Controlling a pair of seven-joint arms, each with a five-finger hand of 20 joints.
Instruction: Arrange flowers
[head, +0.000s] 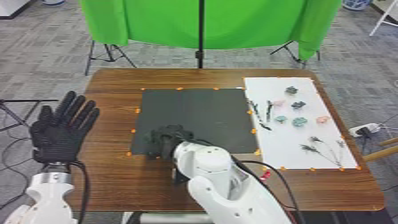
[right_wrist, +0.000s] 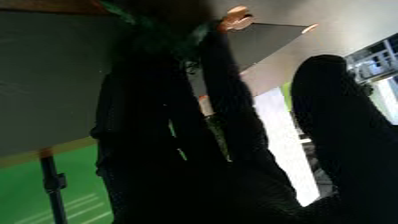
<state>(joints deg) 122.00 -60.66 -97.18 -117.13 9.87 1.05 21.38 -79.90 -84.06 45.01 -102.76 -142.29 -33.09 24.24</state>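
Because the green sprig (right_wrist: 194, 42) sits right at the fingertips of the right hand (head: 169, 140), the next move turns on how its stem lies against them — and it seems to run slantwise across the tips, not in line with them, though the dark glove hides too much of it to be sure. Those fingers look nearly straight, with the thumb standing well apart; whether they press the sprig or only touch it, I cannot tell. The place is the near left corner of the dark mat (head: 200, 112), so the right hand is by far the nearer one. Off beyond the table's left edge is the left hand (head: 59, 142), fingers straight and spread, holding nothing. The step looks like setting the sprig down or adjusting it on the mat, and the thumb would have to close in before any real grip; a push from the tips alone could roll the stem or swing it round. On the white sheet (head: 277, 157), well to the right of the working hand, lie dark branches (head: 268, 111), pink and bluish blooms (head: 298, 121) and thin sprigs (head: 313, 149) — most of the arranging, I judge, is ahead
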